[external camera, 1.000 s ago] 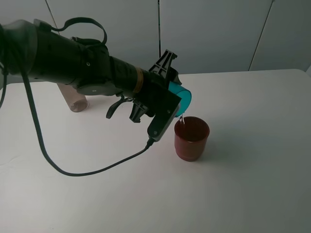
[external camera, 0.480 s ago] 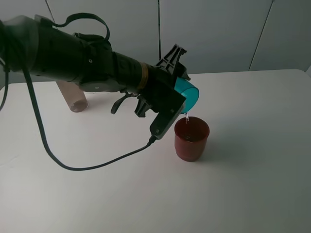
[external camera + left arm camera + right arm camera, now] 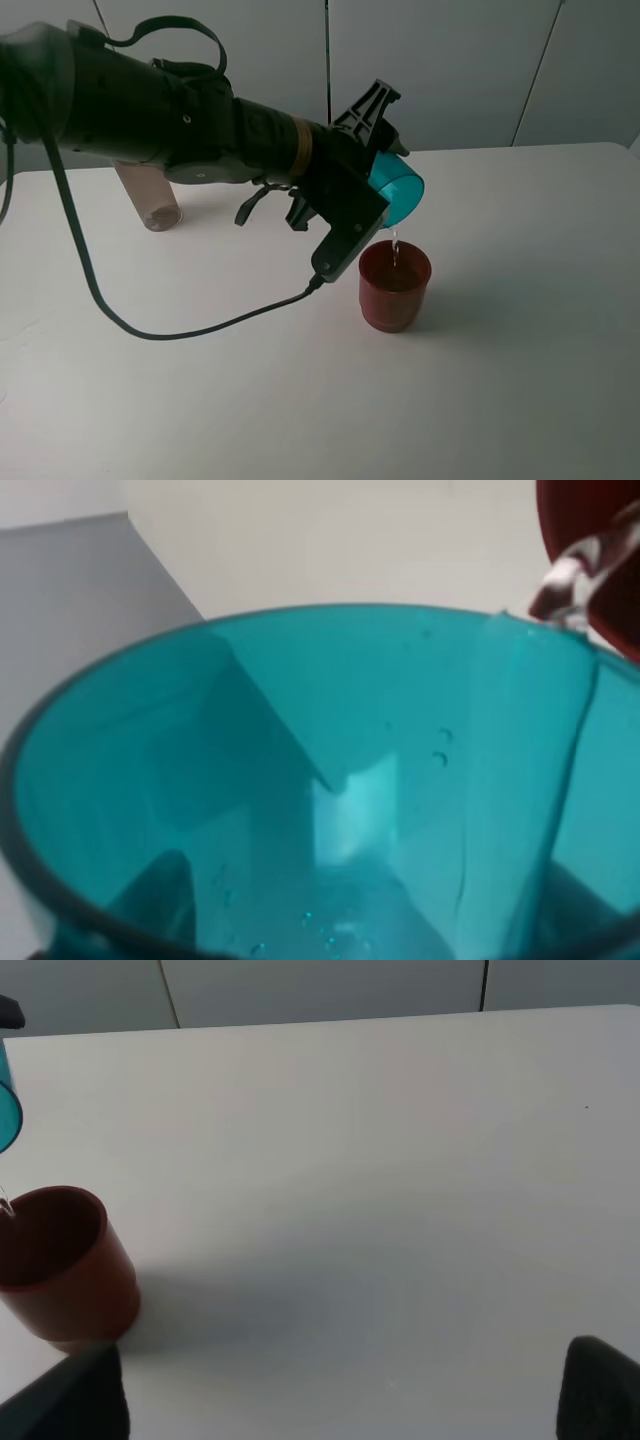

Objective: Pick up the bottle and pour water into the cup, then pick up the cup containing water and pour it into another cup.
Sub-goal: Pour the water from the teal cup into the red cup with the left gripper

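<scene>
Clearly the second pour is under way: the teal cup is tipped steeply, mouth down, just above the rim of the red cup, and a thin thread of water falls from its lip into the red one. The left gripper is clamped on the teal cup's body, holding it in the air over the white table. Little water seems left in the teal cup, so the next move is likely to finish draining, then turn it upright and set it down clear of the red cup. The bottle stands well apart, behind the arm. The right gripper sits closed and idle, holding nothing.
</scene>
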Available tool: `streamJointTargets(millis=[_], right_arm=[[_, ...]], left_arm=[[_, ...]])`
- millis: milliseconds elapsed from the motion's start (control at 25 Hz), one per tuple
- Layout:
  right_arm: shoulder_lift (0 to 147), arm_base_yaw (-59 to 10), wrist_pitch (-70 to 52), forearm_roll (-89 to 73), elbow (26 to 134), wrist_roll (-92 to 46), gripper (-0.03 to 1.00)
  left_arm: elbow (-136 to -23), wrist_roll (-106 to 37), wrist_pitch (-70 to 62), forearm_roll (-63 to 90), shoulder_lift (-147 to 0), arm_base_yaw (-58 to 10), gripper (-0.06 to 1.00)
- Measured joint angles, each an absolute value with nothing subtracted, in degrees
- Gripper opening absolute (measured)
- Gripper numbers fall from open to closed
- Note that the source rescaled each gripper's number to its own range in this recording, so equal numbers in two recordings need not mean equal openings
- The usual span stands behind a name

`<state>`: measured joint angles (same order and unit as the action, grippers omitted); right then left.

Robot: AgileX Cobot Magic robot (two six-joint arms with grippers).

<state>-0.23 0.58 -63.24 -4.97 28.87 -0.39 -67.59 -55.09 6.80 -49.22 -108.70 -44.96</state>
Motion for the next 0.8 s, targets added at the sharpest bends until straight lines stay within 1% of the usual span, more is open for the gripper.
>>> streamJointTargets(millis=[800], right_arm=[[-0.2, 0.6, -63.2, -5.0, 28.9, -0.4, 0.0]], left_arm=[[-67.6, -59.9, 8.4, -49.3, -108.7, -45.0, 0.06]])
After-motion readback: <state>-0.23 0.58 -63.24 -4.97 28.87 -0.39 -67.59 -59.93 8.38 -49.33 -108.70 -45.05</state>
